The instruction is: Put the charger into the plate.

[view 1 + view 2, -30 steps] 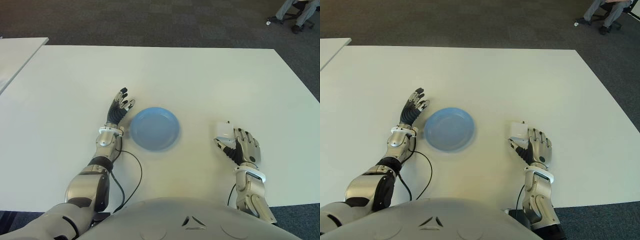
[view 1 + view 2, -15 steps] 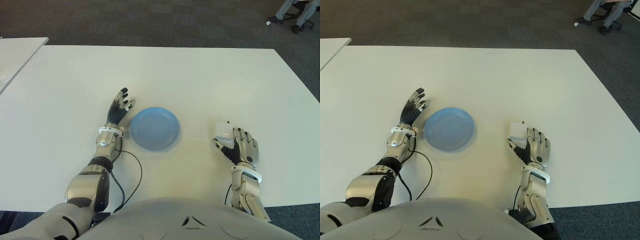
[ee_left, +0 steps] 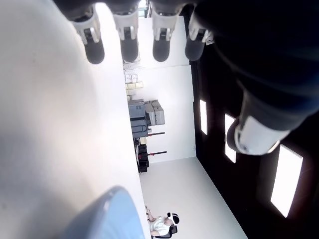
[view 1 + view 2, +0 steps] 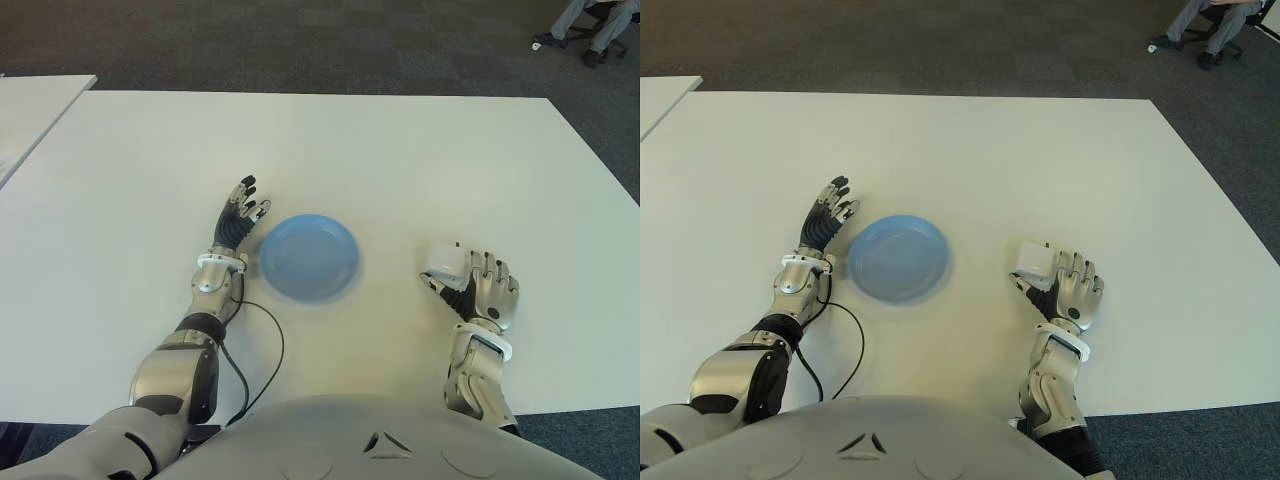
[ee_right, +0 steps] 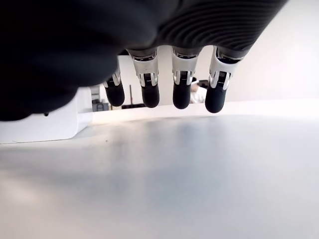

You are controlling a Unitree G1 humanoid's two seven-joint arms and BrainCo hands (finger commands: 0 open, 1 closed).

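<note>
Right wrist view shows the right hand [image 5: 164, 94] with fingers [image 5: 182, 97] extended and loosely spread above the table [image 5: 199, 174], gripping nothing; the white charger [image 5: 40, 124] sits on the table just beside the thumb side. From the eye views, the charger [image 4: 443, 262] lies just ahead of that hand [image 4: 480, 292], well to the right of the blue plate [image 4: 308, 257], which holds nothing. Left hand [image 4: 238, 220] shows just left of the plate, fingers straight and spread, holding nothing. A black cable [image 4: 262, 345] curls on the table near the left forearm.
</note>
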